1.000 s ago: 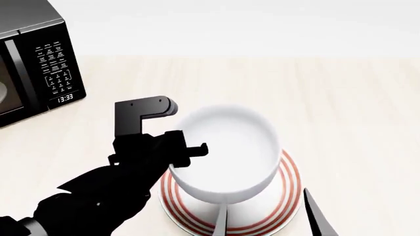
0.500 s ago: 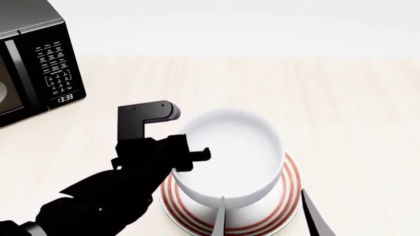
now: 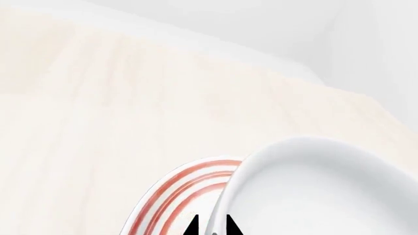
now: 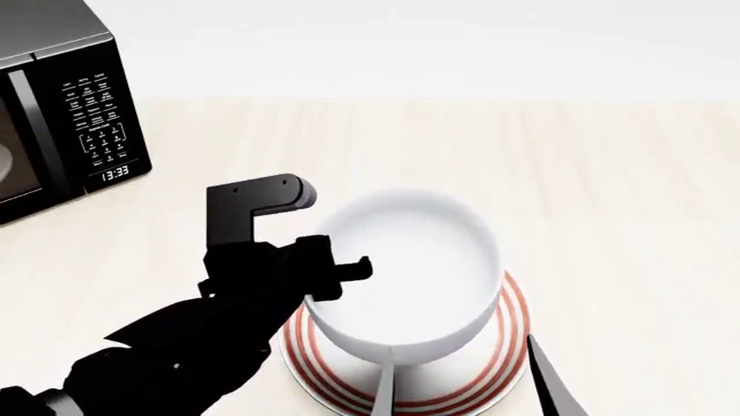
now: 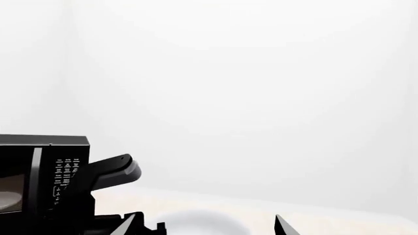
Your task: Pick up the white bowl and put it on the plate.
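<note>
A: Left gripper [image 4: 347, 270] is pinching the near-left rim of the white bowl [image 4: 405, 260], one finger inside, one outside – wrist view is showing both black tips straddling the wall. So it's clamped on the bowl

B: Where's the bowl sitting?

A: Over the plate [image 4: 509, 334], red rings peeking out on both sides under it. Can't tell if the base is touching down or hanging just above. Rim grip makes sense, the whole bowl is too wide to span

B: Centred?

A: Roughly, maybe shifted toward the far side of the plate; more ring is showing on the near side. I'd judge placing is nearly done, release is what's left

B: Right arm?

A: Right gripper [image 5: 205, 226] is only showing two tips at the frame edge with a broad gap between them, so spread open, holding nothing. In the head view it's parked near the plate's right edge

B: Room to back out?

A: Bare wooden table [image 4: 625, 191] is lying to the right and beyond. Microwave [image 4: 64, 113] is sitting well apart at far left, not in the way of the left arm retreating
</note>
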Controlling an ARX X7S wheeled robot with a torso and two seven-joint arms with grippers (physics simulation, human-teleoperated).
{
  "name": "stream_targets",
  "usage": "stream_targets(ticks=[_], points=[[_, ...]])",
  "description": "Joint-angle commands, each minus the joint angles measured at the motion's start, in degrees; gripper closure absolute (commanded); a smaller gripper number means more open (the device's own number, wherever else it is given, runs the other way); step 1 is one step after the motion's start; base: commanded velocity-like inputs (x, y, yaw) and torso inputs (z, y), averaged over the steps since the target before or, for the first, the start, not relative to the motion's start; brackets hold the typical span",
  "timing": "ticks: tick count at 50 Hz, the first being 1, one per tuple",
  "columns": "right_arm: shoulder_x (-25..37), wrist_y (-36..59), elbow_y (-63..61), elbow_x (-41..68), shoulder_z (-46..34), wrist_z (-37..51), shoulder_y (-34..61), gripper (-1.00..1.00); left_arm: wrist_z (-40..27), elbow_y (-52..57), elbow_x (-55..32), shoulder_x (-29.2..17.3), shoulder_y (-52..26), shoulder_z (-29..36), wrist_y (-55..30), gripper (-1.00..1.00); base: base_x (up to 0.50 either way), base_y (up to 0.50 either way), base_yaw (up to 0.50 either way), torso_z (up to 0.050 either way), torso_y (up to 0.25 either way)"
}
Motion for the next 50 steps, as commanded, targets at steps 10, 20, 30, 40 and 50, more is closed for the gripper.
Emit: stream_targets(ticks=[10,20,30,40,50], points=[[-0.93,0.16,0.21,0.11,1.84,-1.31,0.15,-1.0,0.76,0.05,0.08,1.41,-3.07,-2.64,-0.46,1.0,0.0,0.0,0.0,0.0,0.0],[-0.71,0.11,-0.06,0.23,1.92,-1.11,-0.02,-1.0,0.28,-0.26,0.44,1.41,-2.88,-2.63,-0.75,1.0,0.0,0.0,0.0,0.0,0.001],[-0.52,-0.21,-0.01,0.49,2.09,-0.97,-0.18,-1.0,-0.62,-0.09,1.79,1.41,-2.9,-2.72,-1.23,1.0,0.0,0.0,0.0,0.0,0.0],[-0.48,-0.16,0.14,0.54,1.95,-0.88,0.01,-1.0,-2.42,0.18,6.08,1.41,-2.75,-2.92,-1.92,1.0,0.0,0.0,0.0,0.0,0.001],[-0.32,-0.51,0.29,0.62,1.94,-0.79,-0.18,-1.0,-3.53,0.33,8.8,1.41,-2.75,-3.26,-3.24,1.0,0.0,0.0,0.0,0.0,0.0]])
